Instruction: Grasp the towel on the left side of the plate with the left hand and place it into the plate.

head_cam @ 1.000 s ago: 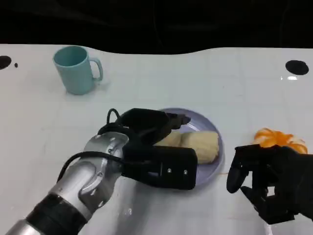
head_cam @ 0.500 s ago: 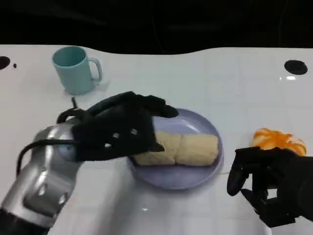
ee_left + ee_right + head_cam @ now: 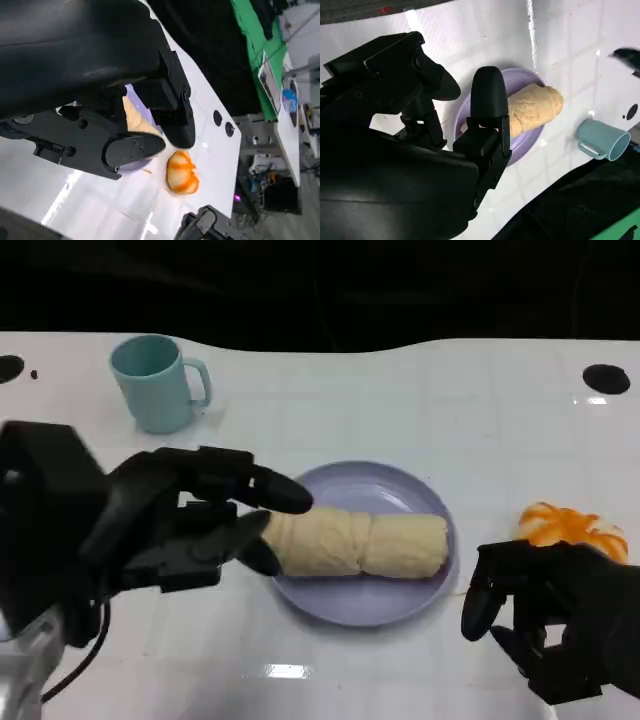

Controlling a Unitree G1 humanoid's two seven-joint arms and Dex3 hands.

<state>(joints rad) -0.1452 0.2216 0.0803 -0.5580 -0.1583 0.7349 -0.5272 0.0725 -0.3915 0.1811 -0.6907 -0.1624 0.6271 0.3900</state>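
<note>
so towel lies rolled in the plate; soft, light, grab mid-roll. left hand fingers spread, holding nothing; right hand curled, empty.

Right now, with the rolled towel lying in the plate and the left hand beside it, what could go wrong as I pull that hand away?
1. The left hand has fingertips close to the rolled beige cloth towel's end; whether they touch is unclear, so retreating might drag it off the round lavender plate.
2. The towel's left end overhangs the plate's rim, so a snag could tip it out.
3. A wide swing back could hit the teal ceramic mug.
</note>
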